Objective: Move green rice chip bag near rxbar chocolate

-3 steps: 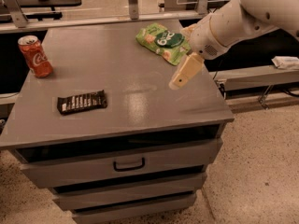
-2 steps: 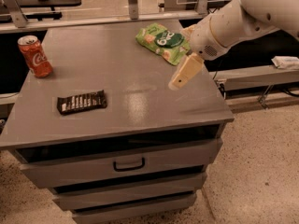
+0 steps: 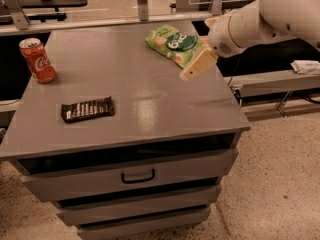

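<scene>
The green rice chip bag (image 3: 172,43) is light green with a dark green oval and white letters. The rxbar chocolate (image 3: 87,109) is dark brown with white letters, and the can (image 3: 38,60) is red. The gripper (image 3: 197,66), just beside the bag, is pale tan above the grey table (image 3: 150,84)

The hand (image 3: 199,64) hangs beside the green rice chip bag (image 3: 172,43).

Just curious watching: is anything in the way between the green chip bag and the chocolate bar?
Nothing visible. Bare tabletop lies between the chip bag and the chocolate bar; the soda can stands far left, off that line. The gripper hangs at the bag's right side.
</scene>
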Robot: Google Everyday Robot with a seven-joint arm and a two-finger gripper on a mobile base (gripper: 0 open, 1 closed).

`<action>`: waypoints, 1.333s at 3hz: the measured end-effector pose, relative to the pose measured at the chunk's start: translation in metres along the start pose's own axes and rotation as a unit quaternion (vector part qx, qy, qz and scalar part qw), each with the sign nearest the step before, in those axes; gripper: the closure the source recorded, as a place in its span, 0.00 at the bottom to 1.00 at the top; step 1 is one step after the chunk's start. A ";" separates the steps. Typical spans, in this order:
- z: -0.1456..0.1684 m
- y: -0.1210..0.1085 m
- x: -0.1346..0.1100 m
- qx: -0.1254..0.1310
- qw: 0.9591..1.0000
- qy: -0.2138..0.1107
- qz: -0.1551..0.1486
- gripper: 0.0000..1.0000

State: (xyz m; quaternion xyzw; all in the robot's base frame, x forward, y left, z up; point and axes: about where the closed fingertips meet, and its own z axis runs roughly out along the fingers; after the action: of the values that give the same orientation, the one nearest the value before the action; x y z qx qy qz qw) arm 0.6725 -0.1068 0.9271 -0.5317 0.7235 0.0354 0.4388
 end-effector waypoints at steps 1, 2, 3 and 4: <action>0.015 -0.039 0.003 0.049 0.998 -0.007 0.027 0.00; 0.039 -0.066 0.011 0.072 0.995 -0.026 0.064 0.00; 0.069 -0.086 0.019 0.076 0.992 -0.045 0.094 0.00; 0.096 -0.100 0.024 0.073 0.989 -0.057 0.113 0.00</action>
State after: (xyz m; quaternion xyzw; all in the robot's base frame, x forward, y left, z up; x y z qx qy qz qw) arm 0.8087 -0.1185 0.8942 -0.4099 0.7534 0.0623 0.5104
